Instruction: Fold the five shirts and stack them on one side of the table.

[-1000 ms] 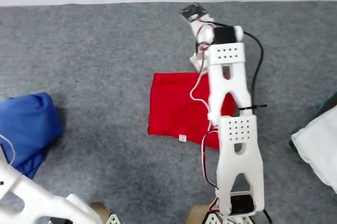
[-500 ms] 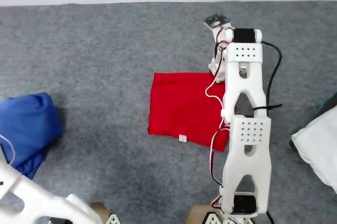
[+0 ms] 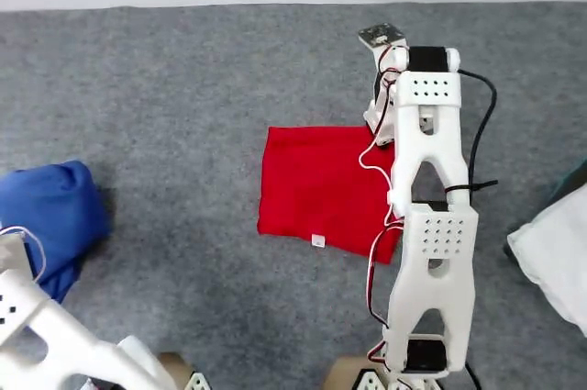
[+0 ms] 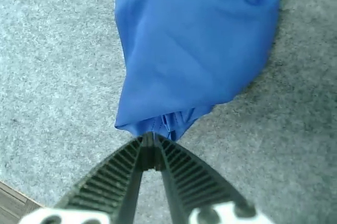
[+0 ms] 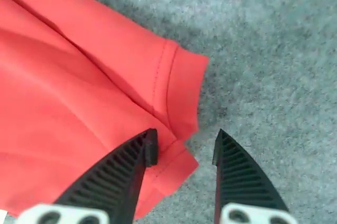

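Saw a crumpled blue shirt (image 3: pixel 46 216) at the left edge of the grey surface (image 3: pixel 165 115), the left tool (image 4: pixel 152 147) held above the table near its hem, tips together and empty. Found a folded red shirt (image 3: pixel 316 188) mid-surface, the right tool (image 5: pixel 183 147) at its far right corner, tips apart. Noted a white shirt (image 3: pixel 555 252) at the right edge.

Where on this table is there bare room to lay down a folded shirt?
The widest bare patch lies between the blue shirt and the red shirt. The far strip beyond the red shirt is free too. It is crowded around the right arm and the white cloth.
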Robot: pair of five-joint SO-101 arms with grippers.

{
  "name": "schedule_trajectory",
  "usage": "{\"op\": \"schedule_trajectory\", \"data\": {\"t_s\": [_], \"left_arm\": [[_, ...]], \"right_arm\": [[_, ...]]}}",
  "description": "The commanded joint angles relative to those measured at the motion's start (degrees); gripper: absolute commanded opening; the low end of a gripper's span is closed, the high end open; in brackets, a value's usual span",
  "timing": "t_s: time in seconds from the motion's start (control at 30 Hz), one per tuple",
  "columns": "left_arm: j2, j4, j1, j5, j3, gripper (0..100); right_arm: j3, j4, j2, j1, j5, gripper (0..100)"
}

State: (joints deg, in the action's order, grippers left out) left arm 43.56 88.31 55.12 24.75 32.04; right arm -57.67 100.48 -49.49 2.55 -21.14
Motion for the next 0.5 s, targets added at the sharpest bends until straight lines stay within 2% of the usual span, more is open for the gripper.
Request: {"op": "schedule_trajectory", "data": {"t_s": [0.0, 0.17, 0.47], "left_arm": [[1.14, -0.88, -0.26, 0.35, -0.31, 1], [1.14, -0.88, 0.00, 0.44, -0.48, 1], [1.14, -0.88, -0.26, 0.44, -0.48, 1]], "right_arm": [[-0.53, 2.33, 8.92, 0.22, 1.76, 17.7], [0.44, 2.42, 14.29, 0.84, 3.34, 17.6], [8.62, 1.89, 11.38, 1.10, 3.43, 17.6]]}}
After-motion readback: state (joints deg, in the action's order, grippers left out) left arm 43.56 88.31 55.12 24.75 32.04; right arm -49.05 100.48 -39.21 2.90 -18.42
